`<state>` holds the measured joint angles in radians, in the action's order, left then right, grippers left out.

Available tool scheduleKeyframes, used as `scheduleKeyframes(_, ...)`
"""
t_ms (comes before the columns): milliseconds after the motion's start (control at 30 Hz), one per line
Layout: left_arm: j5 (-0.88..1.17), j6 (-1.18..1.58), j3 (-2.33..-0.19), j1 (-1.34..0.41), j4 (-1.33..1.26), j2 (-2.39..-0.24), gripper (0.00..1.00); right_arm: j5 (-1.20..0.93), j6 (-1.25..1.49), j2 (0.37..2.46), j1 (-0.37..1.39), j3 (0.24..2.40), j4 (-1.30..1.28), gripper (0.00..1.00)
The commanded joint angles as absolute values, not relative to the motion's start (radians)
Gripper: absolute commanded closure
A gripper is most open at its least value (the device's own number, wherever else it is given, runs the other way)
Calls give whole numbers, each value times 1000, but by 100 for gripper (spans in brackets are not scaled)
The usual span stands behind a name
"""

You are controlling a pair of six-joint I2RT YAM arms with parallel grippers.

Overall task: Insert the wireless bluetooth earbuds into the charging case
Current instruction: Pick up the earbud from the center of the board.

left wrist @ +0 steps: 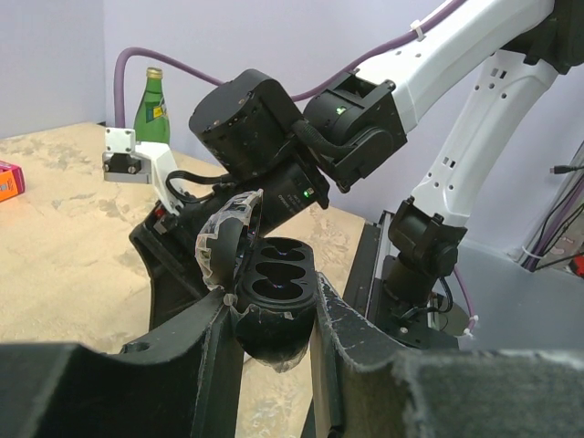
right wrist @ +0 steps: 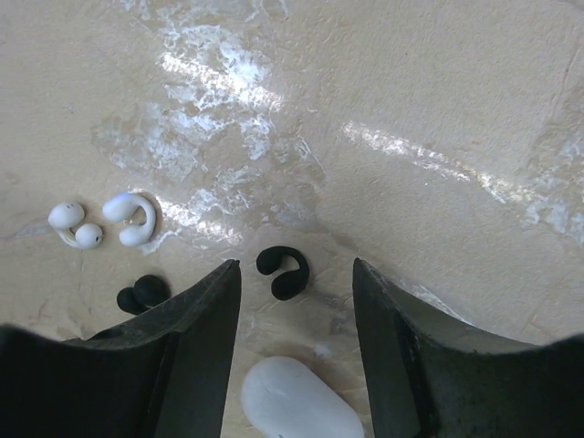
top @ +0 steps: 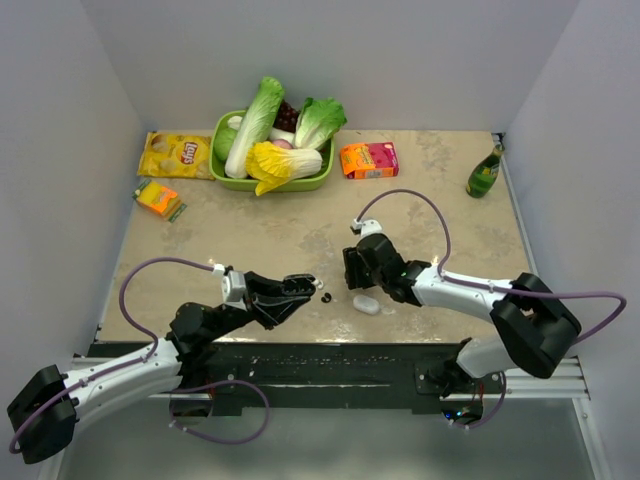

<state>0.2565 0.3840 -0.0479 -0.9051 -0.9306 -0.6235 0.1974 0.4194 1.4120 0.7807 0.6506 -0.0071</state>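
Two white earbuds [right wrist: 73,225] [right wrist: 132,217] lie on the table to the left of my right gripper [right wrist: 296,265], which is open and empty and points down at the table. The closed white charging case [right wrist: 297,401] lies between its fingers, nearer the wrist; it also shows in the top view [top: 366,304]. A black earbud [right wrist: 283,272] lies between the fingertips and a second black earbud [right wrist: 141,294] is by the left finger. My left gripper [left wrist: 274,297] is shut on an open black case [left wrist: 274,278] with empty wells, held high above the table [top: 303,285].
A green basket [top: 222,175] of vegetables, a yellow chip bag [top: 175,155], an orange box [top: 368,159], a small orange packet [top: 158,198] and a green bottle [top: 485,172] stand at the back. The right arm [left wrist: 265,128] hangs close in front of the left gripper.
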Motion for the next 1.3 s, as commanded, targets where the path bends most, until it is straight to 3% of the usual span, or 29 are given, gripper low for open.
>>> scheduleKeyframes(0, 268, 399, 143, -902, -1006, -620, 100, 226, 417, 1399, 759, 693, 3, 45)
scheduleKeyframes(267, 268, 394, 143, -902, -997, -618, 100, 195, 402, 1439, 727, 706, 3, 51)
scheduleKeyframes(1267, 284, 407, 150, -904, -1043, -653, 100, 118, 396, 1489, 730, 680, -29, 54)
